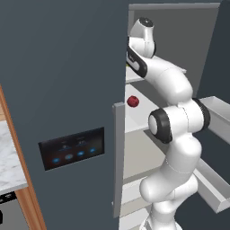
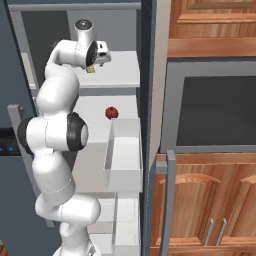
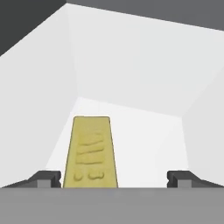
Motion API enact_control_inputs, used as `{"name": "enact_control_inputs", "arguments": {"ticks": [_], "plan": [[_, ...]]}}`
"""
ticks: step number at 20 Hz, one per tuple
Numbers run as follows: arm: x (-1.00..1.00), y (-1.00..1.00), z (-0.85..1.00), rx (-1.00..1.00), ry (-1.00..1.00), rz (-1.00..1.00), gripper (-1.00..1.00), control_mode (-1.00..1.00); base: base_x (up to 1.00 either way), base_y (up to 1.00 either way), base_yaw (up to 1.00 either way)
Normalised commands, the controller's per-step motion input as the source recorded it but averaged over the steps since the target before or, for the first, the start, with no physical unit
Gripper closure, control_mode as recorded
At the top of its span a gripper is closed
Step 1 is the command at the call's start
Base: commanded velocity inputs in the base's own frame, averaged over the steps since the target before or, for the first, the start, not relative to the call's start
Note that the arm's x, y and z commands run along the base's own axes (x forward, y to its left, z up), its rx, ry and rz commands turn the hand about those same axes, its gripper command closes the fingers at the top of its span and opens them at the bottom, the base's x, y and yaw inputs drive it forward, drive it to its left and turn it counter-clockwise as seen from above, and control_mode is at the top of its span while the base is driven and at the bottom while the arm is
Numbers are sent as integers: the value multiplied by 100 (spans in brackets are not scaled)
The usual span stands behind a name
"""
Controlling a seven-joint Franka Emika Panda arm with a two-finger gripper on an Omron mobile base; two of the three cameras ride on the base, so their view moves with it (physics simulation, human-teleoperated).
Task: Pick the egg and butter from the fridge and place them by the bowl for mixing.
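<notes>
Nearest the base cameras, the white arm (image 1: 173, 179) is seen rising from the bottom of both base views, folded at a dark-capped elbow joint and then stretched up and forward into the open fridge (image 1: 67, 90). Its wrist is bent so that the hand lies level with an upper white shelf (image 2: 117, 75), pointing into the compartment. In the left base view the hand is partly hidden behind the edge of the fridge's closed door, and the fingers cannot be made out there.

From the hand camera, the gripper (image 3: 113, 178) is shown with its two dark finger tips set wide apart at the bottom of the picture, nothing being clamped between them. The butter (image 3: 91, 153) is seen between the tips, lying lengthwise on the white shelf floor and nearer the left tip than the right one; its near end is cut off at the bottom, so whether it is touched by a finger cannot be told. In the right base view only a small yellow patch of the butter (image 2: 91, 69) is visible just under the hand.

Lower down, a small red round fruit (image 2: 111, 113) is seen on the next shelf, well apart from the hand. A white door bin (image 2: 125, 155) is seen below and in front of it. Beyond the open door, wooden cabinets (image 2: 210, 200) and a dark microwave window (image 2: 215, 110) are seen to the right. A blue-lit black panel (image 1: 72, 148) is carried on the closed door.
</notes>
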Motion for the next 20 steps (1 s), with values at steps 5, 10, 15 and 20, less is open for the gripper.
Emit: {"name": "enact_control_inputs", "arguments": {"ticks": [5, 10, 15, 20], "plan": [[0, 24, -81, -1, 7, 0, -100, -100, 0, 0, 0], [-3, 13, -67, -1, 4, 0, 100, -100, 0, 0, 0], [0, 0, 0, 0, 0, 0, 100, -100, 0, 0, 0], [-11, 0, 12, 0, -12, 0, 100, -100, 0, 0, 0]]}}
